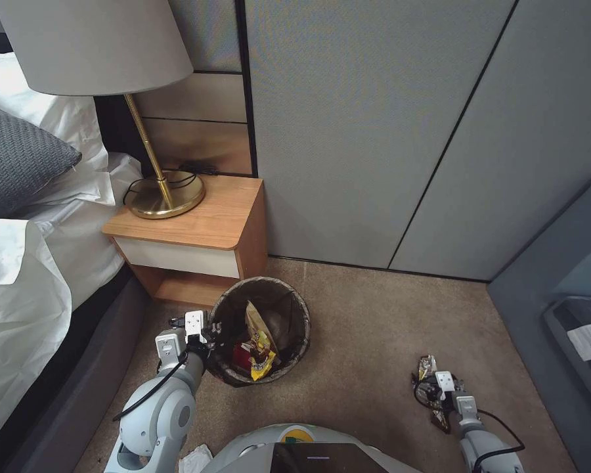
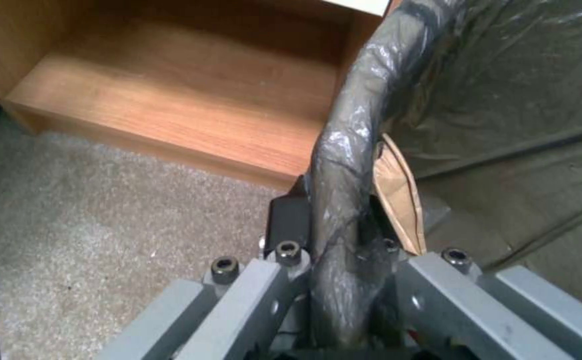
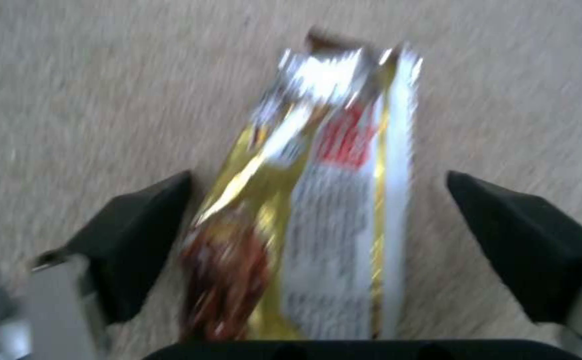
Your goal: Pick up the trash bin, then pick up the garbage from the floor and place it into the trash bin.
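Head view: the trash bin (image 1: 259, 330) stood on the carpet (image 1: 368, 341) beside the nightstand (image 1: 197, 243), within reach.
Left wrist view: the left pincer (image 2: 334, 250) clamped the liner-covered rim, steadying it.
Right wrist view: the right pincer (image 3: 317, 240) gaped wide, straddling a gold snack wrapper (image 3: 304, 210) to seize it.

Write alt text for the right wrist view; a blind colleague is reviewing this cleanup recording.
The right gripper hangs open over beige carpet, its two black fingers either side of a torn gold, brown and white snack wrapper lying on the floor. Neither finger visibly presses the wrapper.
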Controlling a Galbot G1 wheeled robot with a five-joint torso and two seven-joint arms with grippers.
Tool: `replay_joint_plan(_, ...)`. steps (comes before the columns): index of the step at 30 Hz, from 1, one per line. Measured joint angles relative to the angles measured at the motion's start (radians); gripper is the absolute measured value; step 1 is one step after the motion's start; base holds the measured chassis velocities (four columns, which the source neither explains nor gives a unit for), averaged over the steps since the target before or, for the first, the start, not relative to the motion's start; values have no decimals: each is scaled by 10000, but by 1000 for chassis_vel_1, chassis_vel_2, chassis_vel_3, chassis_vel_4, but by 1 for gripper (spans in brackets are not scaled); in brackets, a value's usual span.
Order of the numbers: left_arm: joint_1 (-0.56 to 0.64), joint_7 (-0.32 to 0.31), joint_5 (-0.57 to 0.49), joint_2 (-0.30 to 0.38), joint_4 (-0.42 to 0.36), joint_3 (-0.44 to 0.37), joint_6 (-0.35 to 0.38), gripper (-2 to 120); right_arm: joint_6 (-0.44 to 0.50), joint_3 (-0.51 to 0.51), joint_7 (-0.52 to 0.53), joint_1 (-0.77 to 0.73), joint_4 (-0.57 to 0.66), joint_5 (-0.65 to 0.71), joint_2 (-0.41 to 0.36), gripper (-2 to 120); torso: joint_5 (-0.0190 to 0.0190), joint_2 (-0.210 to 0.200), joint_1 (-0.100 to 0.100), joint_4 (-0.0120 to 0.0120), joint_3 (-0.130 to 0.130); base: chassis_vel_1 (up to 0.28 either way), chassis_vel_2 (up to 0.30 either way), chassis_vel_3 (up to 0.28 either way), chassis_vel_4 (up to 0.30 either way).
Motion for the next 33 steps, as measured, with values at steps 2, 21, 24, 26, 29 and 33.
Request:
replay_joint_plan(2,-4,-2,0,1,-3,-3,0,3,20,-20,2,0,-64,2,38,84,-1,0,0,-1,0,0,0,0,0)
replay_joint_plan(21,-64,-17,-19,7,55,-29,2,3,389,-41,1,-71,-224,-91,211,13,10,0,0,7,-1,0,0,0,0)
replay_joint_plan(24,-72,-17,-20,-3,65,-25,2,3,397,23,67,-61,-215,-103,191,0,2,0,0,-2,0,0,0,0,0)
replay_joint_plan(26,-74,-17,-19,-8,67,-24,2,3,460,34,91,-36,-218,-127,190,0,1,0,0,-2,0,0,0,0,0)
replay_joint_plan(29,-73,-17,-19,-9,67,-25,2,3,549,35,128,-24,-240,-140,198,0,1,0,0,-1,0,0,0,0,0)
replay_joint_plan(33,-53,-16,-3,-11,67,-28,2,3,741,49,174,-45,-224,-196,201,0,0,0,0,1,0,0,0,0,0)
